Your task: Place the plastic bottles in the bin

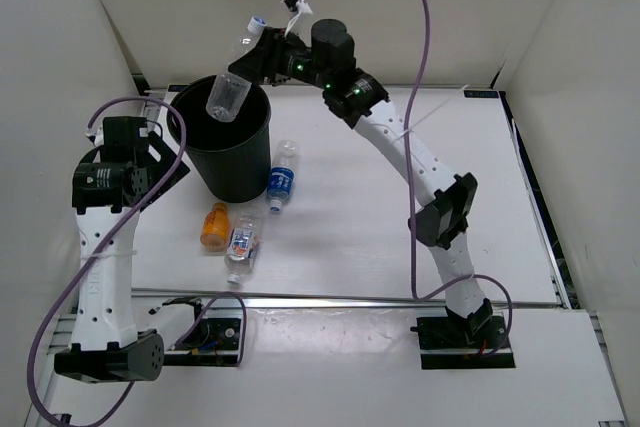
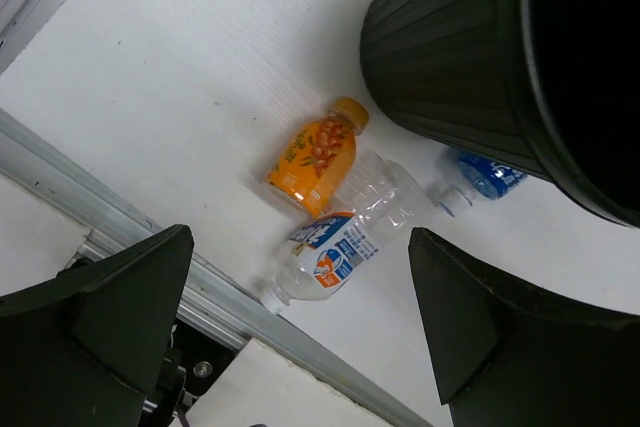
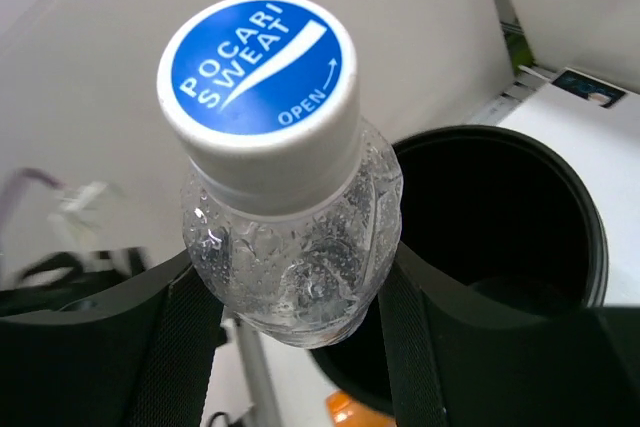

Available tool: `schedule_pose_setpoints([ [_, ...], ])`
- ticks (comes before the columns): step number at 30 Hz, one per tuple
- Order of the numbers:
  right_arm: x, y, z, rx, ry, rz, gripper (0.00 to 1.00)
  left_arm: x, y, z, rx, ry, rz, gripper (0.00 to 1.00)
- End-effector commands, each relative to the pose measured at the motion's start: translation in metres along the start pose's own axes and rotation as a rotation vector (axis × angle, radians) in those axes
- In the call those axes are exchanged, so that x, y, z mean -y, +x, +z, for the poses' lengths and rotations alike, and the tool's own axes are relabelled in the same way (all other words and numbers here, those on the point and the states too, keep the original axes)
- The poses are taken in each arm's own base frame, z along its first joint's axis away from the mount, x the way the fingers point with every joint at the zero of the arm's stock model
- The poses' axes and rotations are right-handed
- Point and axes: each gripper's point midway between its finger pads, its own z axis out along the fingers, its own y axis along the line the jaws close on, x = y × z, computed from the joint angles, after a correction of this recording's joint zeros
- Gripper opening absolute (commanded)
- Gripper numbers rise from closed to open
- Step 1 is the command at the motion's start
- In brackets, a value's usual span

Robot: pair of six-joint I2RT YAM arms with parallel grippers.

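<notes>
My right gripper (image 1: 250, 59) is shut on the plain clear bottle (image 1: 228, 95), gripping it around the middle of its body. The bottle (image 3: 290, 247) hangs tilted over the far rim of the black bin (image 1: 236, 169), base toward the opening. Three bottles lie on the table in front of the bin: a blue-labelled one (image 1: 282, 179), an orange one (image 1: 214, 226) and a white-blue-red labelled one (image 1: 243, 245). My left gripper (image 2: 300, 337) hangs open above the table left of the bin (image 2: 440, 57), holding nothing. The orange bottle (image 2: 315, 157) and the labelled one (image 2: 335, 252) lie beyond its fingers.
An aluminium rail (image 1: 380, 299) runs along the near table edge by the arm bases. White walls close in the table on three sides. A purple cable (image 1: 420, 17) loops above the right arm.
</notes>
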Motion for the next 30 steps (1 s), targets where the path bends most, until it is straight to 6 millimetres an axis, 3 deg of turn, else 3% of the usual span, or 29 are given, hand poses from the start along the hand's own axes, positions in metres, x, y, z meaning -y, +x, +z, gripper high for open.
schedule_pose_setpoints([
  [1,0.028,-0.019,0.012,0.108,0.082,-0.157,0.27,0.005,-0.009,-0.022,0.048,0.078,0.036,1.00],
  [2,0.030,-0.008,0.015,0.082,0.086,-0.161,0.51,0.005,-0.009,-0.022,0.048,0.078,0.036,1.00],
  [3,0.037,-0.003,0.015,0.070,0.110,-0.171,0.65,0.005,-0.009,-0.022,0.048,0.078,0.036,1.00],
  [5,0.023,-0.007,0.008,0.063,0.100,-0.227,0.87,0.000,-0.012,-0.027,0.078,0.068,0.030,1.00],
  [7,0.021,-0.008,-0.001,0.051,0.123,-0.229,1.00,-0.008,-0.008,-0.025,0.079,0.034,0.014,1.00],
  [8,0.007,-0.024,-0.014,0.082,0.128,-0.237,1.00,-0.011,-0.011,-0.024,0.094,0.013,0.002,1.00],
  [10,0.009,-0.037,-0.028,0.121,0.201,-0.219,1.00,-0.017,-0.011,-0.027,0.116,-0.002,-0.021,1.00],
  [11,0.006,-0.061,-0.047,0.172,0.231,-0.204,1.00,-0.022,-0.012,-0.024,0.126,-0.034,-0.030,1.00],
  [13,0.025,-0.069,-0.065,0.188,0.290,-0.115,1.00,-0.031,-0.007,-0.021,0.136,-0.067,-0.048,1.00],
  [14,0.035,-0.090,-0.091,0.231,0.318,0.004,1.00,-0.037,-0.005,-0.023,0.155,-0.073,-0.067,1.00],
  [15,0.048,-0.088,-0.101,0.224,0.341,0.074,1.00,-0.040,-0.004,-0.022,0.170,-0.076,-0.072,1.00],
  [16,0.093,-0.078,-0.118,0.203,0.421,0.163,1.00,-0.045,0.003,-0.015,0.165,-0.092,-0.067,1.00],
  [17,0.091,-0.071,-0.128,0.172,0.386,0.264,1.00,-0.045,0.001,-0.020,0.212,-0.054,-0.089,1.00],
  [18,0.109,-0.058,-0.133,0.136,0.401,0.321,1.00,-0.049,0.007,-0.019,0.213,-0.053,-0.099,1.00],
  [19,0.141,-0.037,-0.146,0.084,0.448,0.397,1.00,-0.050,0.013,-0.010,0.223,-0.045,-0.104,1.00],
  [22,0.168,0.013,-0.148,-0.127,0.392,0.481,1.00,-0.046,0.017,-0.019,0.298,0.076,-0.140,1.00],
  [23,0.169,0.035,-0.140,-0.258,0.327,0.521,1.00,-0.040,0.014,-0.019,0.328,0.120,-0.146,1.00],
  [24,0.182,0.045,-0.140,-0.306,0.337,0.460,1.00,-0.039,0.013,-0.025,0.358,0.158,-0.148,1.00],
  [25,0.198,0.073,-0.129,-0.382,0.355,0.477,1.00,-0.037,0.010,-0.026,0.369,0.167,-0.153,1.00],
  [27,0.202,0.090,-0.122,-0.429,0.358,0.457,1.00,-0.036,0.010,-0.022,0.358,0.156,-0.138,1.00],
  [30,0.230,0.125,-0.114,-0.458,0.372,0.492,1.00,-0.033,0.007,-0.010,0.314,0.104,-0.085,1.00],
])
